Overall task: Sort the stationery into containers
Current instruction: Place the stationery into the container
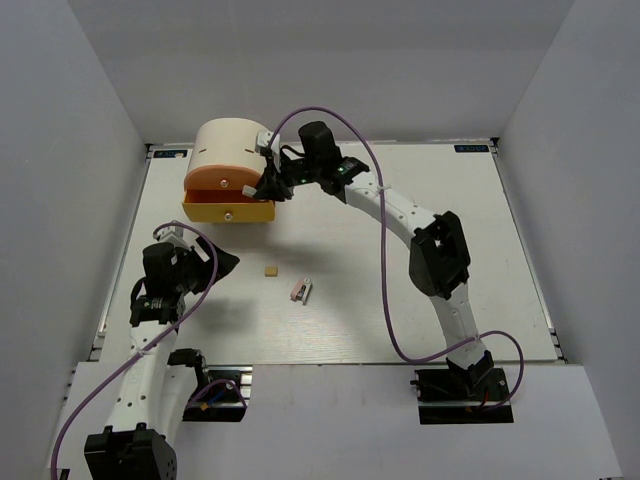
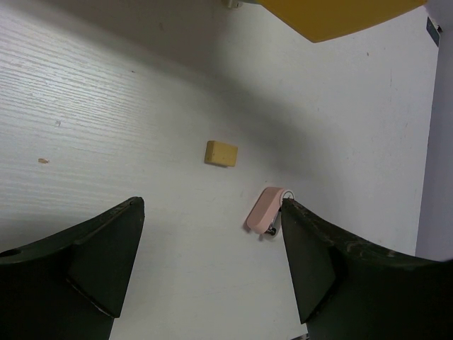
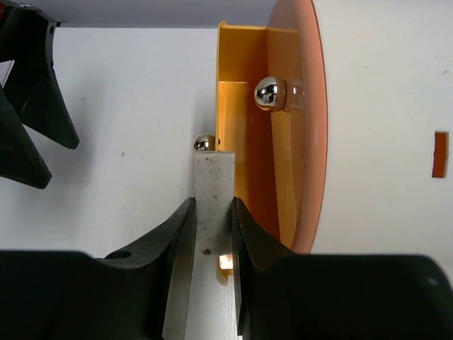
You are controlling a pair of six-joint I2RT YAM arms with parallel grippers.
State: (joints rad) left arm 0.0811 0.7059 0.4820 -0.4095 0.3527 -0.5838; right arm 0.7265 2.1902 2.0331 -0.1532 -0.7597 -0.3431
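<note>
We see a grey eraser [image 3: 212,180] pinched upright between the two fingers of the right gripper [image 3: 212,205], which is closed firmly on its long sides. The eraser's far end sits just beside the outer wall of the yellow drawer [image 3: 244,85]; we cannot tell whether the two touch. The yellow drawer stands pulled out from under the orange tier [image 3: 311,120] of the cream box [image 1: 232,145], and a small shiny knob [image 3: 269,93] sticks out from the orange front. A second knob [image 3: 204,143] peeks out behind the eraser's end.

From above, the right gripper [image 1: 270,185] is at the right end of the yellow drawer [image 1: 228,210], at the far left of the table [image 1: 420,190].

Nearer the arms, a tan eraser [image 1: 270,270] lies flat on the table, with a pink stapler [image 1: 298,291] near it on its right, the two apart. The left gripper [image 2: 212,205] hovers over this spot with its jaws spread wide and holding nothing; the tan eraser [image 2: 221,153] lies beyond its fingertips and the pink stapler [image 2: 263,210] is just beside the right-hand fingertip in that view.
</note>
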